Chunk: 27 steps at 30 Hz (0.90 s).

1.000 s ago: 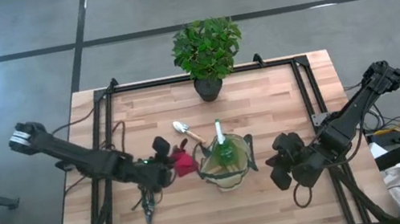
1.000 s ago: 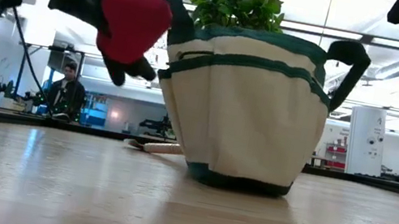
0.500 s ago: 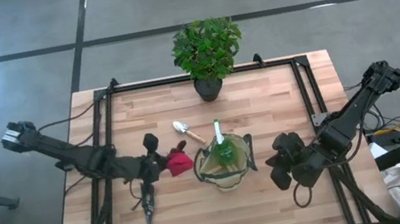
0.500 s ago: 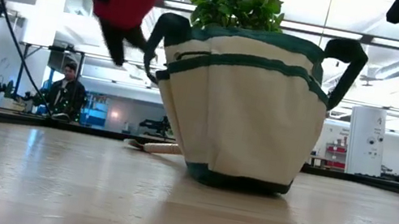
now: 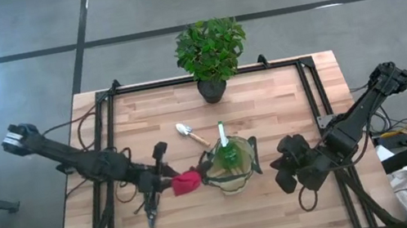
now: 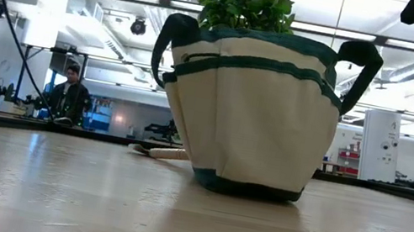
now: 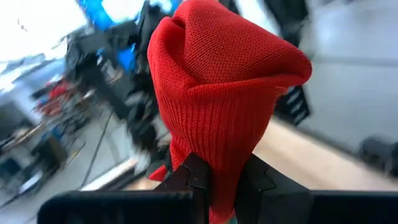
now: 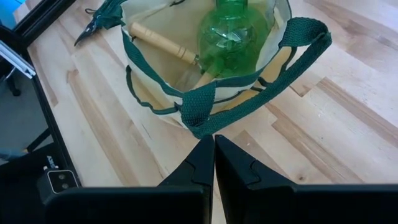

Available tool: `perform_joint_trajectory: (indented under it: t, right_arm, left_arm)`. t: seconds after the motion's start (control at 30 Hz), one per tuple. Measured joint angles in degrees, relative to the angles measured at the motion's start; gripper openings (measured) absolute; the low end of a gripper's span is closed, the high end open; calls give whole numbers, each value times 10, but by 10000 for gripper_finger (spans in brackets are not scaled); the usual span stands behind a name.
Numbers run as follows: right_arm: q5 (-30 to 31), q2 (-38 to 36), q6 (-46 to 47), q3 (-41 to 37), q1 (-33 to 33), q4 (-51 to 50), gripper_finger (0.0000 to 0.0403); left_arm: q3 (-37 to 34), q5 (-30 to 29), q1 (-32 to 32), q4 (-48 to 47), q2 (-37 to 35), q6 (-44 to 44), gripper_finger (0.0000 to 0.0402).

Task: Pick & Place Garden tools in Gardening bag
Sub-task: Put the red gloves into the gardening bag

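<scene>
My left gripper (image 5: 169, 178) is shut on a red glove (image 5: 187, 181), raised just left of the gardening bag (image 5: 231, 167). The glove fills the left wrist view (image 7: 224, 93). The khaki bag with green trim stands on its base at the table's middle (image 6: 251, 107). It holds a green spray bottle (image 8: 231, 37) and a wooden-handled tool (image 8: 163, 42). A trowel (image 5: 189, 134) lies beyond the bag. Dark green pruners (image 5: 151, 214) lie at the near left. My right gripper (image 8: 214, 155) is shut and empty, right of the bag. My left gripper pinches the bunched red glove between its two fingers at the knit part nearest them (image 7: 219, 171). The rest of the glove stands out beyond the fingertips in a folded lump. The glove is lifted clear of the table.
A potted leafy plant (image 5: 209, 51) stands at the table's far edge. A black frame (image 5: 312, 96) runs along the table's sides. People and equipment show in the room beyond (image 6: 67, 96). Bare wood lies in front of the bag.
My left gripper has risen with the red glove, out of the top of the low view. It has shifted a little toward the table's near edge beside the bag and stayed shut on the glove.
</scene>
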Motion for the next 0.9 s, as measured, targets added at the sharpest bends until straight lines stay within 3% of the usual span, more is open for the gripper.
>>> perform_joint_trajectory:
  t: [0.37,0.67,0.9]
  right_arm:
    - [1,0,1,0,0,1,8]
    - [1,0,1,0,0,0,8]
    - [0,0,-3,0,0,0,8]
  left_arm:
    - [3,62,49,157,121,-83,35]
    - [33,71,118,160,196,-116,35]
    - [33,172,171,207,258,-214,35]
